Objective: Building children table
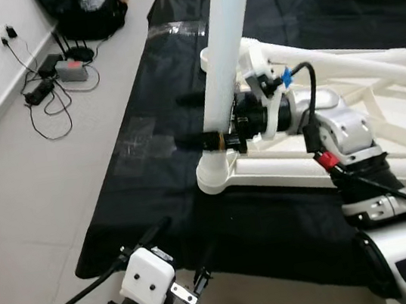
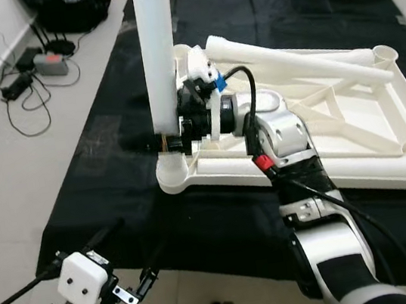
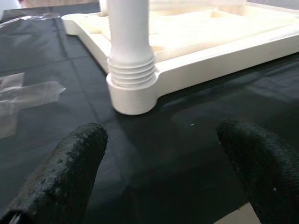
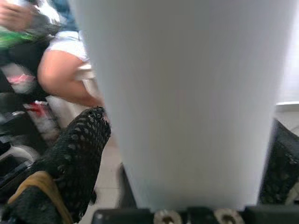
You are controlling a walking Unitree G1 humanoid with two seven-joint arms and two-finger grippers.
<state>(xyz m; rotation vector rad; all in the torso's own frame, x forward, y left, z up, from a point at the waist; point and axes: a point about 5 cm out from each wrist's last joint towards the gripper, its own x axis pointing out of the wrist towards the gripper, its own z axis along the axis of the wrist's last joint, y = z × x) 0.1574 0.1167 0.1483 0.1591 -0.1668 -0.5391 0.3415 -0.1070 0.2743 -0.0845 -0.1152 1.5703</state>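
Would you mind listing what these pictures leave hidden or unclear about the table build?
- Table leg: its top is cut off by the eye views' upper edge.
- Corner socket: the thread depth is hidden inside it.
- Right gripper: the leg hides the middle of its view.
- Person: blurred in the right wrist view.

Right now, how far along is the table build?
Done: the white tabletop lies upside down on the black cloth. In hand: the right tool grips an upright leg standing in the near corner socket, threads still showing. Left: three more legs lie loose on the tabletop; the left tool hangs open, idle.
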